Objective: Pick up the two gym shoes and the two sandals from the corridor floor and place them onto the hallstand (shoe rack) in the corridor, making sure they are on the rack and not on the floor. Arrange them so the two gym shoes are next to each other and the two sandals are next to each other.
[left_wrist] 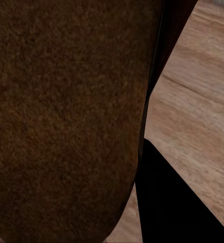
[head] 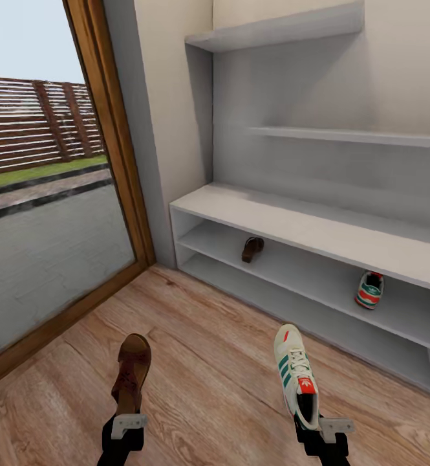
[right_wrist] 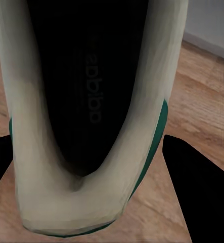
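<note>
My left gripper (head: pixel 129 414) is shut on the heel of a brown sandal (head: pixel 132 372), held above the wood floor (head: pixel 208 362); up close its brown footbed (left_wrist: pixel 66 116) sits against a dark finger (left_wrist: pixel 177 202). My right gripper (head: pixel 311 421) is shut on the heel of a white gym shoe (head: pixel 295 375) with green stripes; its dark opening (right_wrist: pixel 86 81) sits between the fingers (right_wrist: pixel 197 187). On the pale hallstand (head: pixel 292 223), the upper open shoe shelf holds the other sandal (head: pixel 252 248) at left and the other gym shoe (head: pixel 370 289) at right, far apart.
A large glass door with a wooden frame (head: pixel 121 162) stands at the left, showing a yard and fence outside. Two stepped upper shelves (head: pixel 344 136) hang above the bench top. Bare floor lies between me and the rack.
</note>
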`<state>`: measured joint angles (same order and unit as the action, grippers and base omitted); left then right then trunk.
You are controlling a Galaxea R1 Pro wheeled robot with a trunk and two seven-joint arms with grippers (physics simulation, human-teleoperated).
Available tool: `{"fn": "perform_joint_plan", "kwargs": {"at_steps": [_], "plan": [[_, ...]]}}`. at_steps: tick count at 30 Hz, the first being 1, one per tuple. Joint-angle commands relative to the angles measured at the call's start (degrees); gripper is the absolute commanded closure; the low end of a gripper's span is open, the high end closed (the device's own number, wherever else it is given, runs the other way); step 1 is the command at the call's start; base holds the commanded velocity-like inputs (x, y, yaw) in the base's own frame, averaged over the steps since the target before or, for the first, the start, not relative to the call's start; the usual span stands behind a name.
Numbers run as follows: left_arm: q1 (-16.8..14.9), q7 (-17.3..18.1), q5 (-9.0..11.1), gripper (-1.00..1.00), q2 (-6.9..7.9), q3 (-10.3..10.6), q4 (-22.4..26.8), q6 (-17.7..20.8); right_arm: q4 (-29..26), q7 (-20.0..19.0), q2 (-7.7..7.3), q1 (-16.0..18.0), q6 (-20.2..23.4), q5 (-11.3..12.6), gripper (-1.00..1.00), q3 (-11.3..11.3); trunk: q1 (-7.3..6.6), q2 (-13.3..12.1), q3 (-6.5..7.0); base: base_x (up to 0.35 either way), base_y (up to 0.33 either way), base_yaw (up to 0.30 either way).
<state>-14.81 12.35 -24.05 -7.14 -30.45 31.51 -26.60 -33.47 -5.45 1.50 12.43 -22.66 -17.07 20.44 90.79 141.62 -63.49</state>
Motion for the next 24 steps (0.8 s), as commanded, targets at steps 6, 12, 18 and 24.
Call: {"fn": "perform_joint_plan", "kwargs": {"at_steps": [6,12,18,24], "plan": [[0.0,0.4,-0.5,1.00,-0.07,-0.5,0.1,-0.2,0.0,-0.5,0.08,0.1,-0.2,-0.2,1.00,0.5,0.01,0.0,-0.05,0.045,0.029,-0.264],[0.0,0.4,-0.5,1.00,-0.07,-0.5,0.1,-0.2,0.0,-0.5,0.08,0.1,-0.2,-0.2,1.00,0.5,0.01,0.0,-0.05,0.002,0.001,-0.264],[0.0,0.4,-0.5,1.00,-0.07,-0.5,0.0,-0.2,0.0,-0.5,0.08,0.1,-0.2,-0.2,1.00,0.5,0.01,0.0,-0.05,0.032,0.047,-0.264],[0.0,0.4,-0.5,1.00,-0.07,-0.5,0.0,-0.2,0.0,-0.5,0.08,0.1,-0.2,-0.2,1.00,0.5,0.01,0.0,-0.05,0.137,0.247,-0.264]]}}
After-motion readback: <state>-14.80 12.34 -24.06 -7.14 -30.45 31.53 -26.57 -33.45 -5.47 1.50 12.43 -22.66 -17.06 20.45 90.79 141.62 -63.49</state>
